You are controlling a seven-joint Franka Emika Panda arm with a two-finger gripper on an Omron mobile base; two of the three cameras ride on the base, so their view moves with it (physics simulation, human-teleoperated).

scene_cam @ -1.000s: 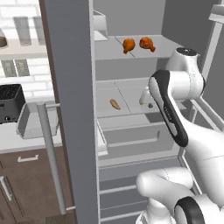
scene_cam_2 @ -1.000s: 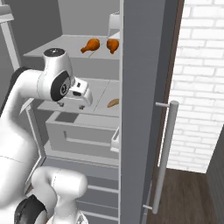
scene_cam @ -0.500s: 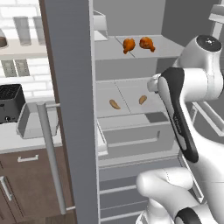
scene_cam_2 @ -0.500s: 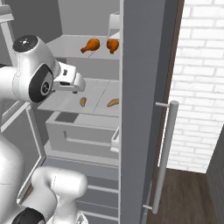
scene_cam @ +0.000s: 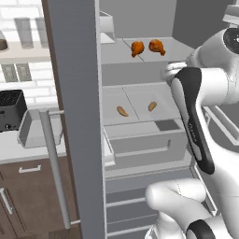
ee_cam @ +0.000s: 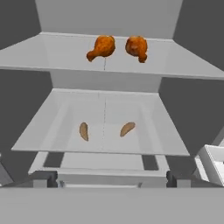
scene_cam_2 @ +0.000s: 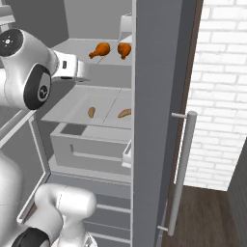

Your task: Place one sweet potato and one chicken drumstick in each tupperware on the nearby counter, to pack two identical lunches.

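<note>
Gripper (scene_cam_2: pixel 86 75) now stands in front of the open fridge at the height of the upper shelf; one second ago it was lower, near the middle shelf. Its fingers are spread wide and hold nothing.

Two chicken drumsticks lie side by side on the upper shelf (ee_cam: pixel 183 59): the left drumstick (ee_cam: pixel 101 47) has its thin bone end pointing down-left in the hand view, and the right drumstick (ee_cam: pixel 137 47) points its bone end down-right. They are close, but probably not touching.

On the middle shelf (ee_cam: pixel 52 127) below, two sweet potatoes rest well apart. The left sweet potato (ee_cam: pixel 83 131) has its long axis running almost front to back; the right sweet potato (ee_cam: pixel 127 128) is tilted, with its far end turned to the right. Both shelves have free room around the food on every side.

On the counter (scene_cam: pixel 14 147), to the left of the fridge door (scene_cam: pixel 77 116), one tupperware (scene_cam: pixel 32 128) stands beside the black toaster (scene_cam: pixel 11 109). The door partly hides the tray.
</note>
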